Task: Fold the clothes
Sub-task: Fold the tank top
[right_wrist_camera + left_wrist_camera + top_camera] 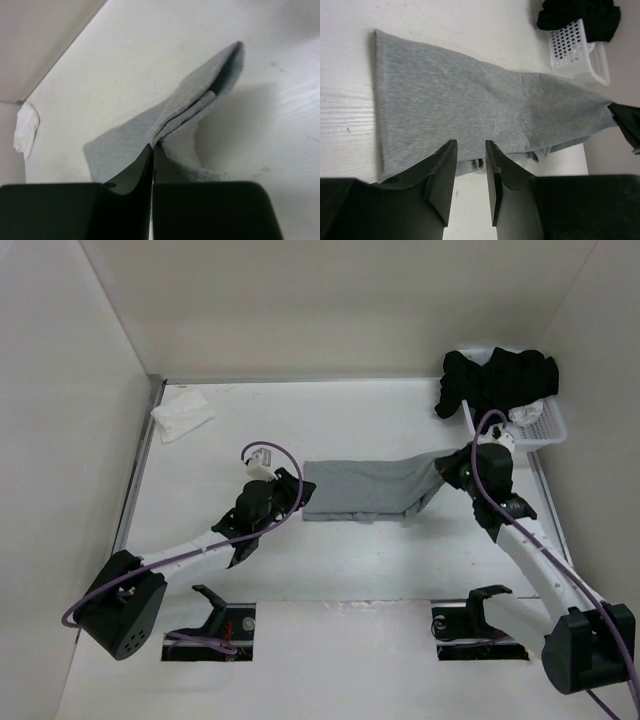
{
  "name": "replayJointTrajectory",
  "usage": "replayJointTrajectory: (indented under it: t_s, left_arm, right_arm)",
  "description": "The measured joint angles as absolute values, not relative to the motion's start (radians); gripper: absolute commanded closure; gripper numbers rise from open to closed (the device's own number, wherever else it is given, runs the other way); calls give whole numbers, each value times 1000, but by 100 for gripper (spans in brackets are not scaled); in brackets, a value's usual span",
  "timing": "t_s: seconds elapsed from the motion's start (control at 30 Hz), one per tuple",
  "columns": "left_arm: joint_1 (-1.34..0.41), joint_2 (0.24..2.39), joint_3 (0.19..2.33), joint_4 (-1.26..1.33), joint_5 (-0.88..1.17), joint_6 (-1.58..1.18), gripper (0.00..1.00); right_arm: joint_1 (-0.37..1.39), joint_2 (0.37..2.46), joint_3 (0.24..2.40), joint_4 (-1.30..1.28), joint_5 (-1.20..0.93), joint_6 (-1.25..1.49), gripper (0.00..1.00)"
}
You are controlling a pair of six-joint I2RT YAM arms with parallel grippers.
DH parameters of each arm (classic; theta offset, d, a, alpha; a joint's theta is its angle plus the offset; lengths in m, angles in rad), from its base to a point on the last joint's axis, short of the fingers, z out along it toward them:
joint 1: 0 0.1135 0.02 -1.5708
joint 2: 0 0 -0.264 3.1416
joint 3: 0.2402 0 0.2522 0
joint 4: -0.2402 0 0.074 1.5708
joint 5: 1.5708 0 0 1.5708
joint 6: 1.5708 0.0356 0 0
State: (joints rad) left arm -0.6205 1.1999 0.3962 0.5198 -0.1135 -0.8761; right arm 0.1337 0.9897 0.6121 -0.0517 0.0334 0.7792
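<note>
At the far left of the white table (350, 570), a small crumpled white cloth (181, 416) lies near the wall, well apart from everything else. To its right, the left gripper (296, 502) sits at the left end of the plain mid-grey thin knit garment (365, 490). In the left wrist view its black fingers (445, 165) stand apart over the garment's near edge, with a clear gap and nothing pinched between them. The garment lies as a long folded strip across the middle of the table, flat at its left and middle, its right end raised off the surface. There the right gripper (151, 147) has its jaws closed tight on a bunched fold of the grey fabric. Further right, by the far right corner, a white perforated plastic basket (548, 428) holds a heap of black garments (500, 378) spilling over its rim.
</note>
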Motion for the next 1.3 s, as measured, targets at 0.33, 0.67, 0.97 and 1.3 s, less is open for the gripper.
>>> replayJointTrajectory:
  t_s: [0.33, 0.67, 0.97, 1.3]
  left_arm:
    - [-607, 982, 331, 497, -97, -898, 70]
    - [-459, 762, 239, 392, -65, -920, 68]
    - [-425, 805, 236, 379, -49, -933, 67]
    - [-664, 1262, 366, 563, -76, -932, 69]
  right_arm:
    - [629, 1227, 1006, -279, 303, 623, 100]
    - [898, 1734, 1327, -391, 395, 601, 74]
    - [997, 1795, 1354, -383, 377, 610, 68]
    - [665, 1663, 1108, -62, 120, 651, 99]
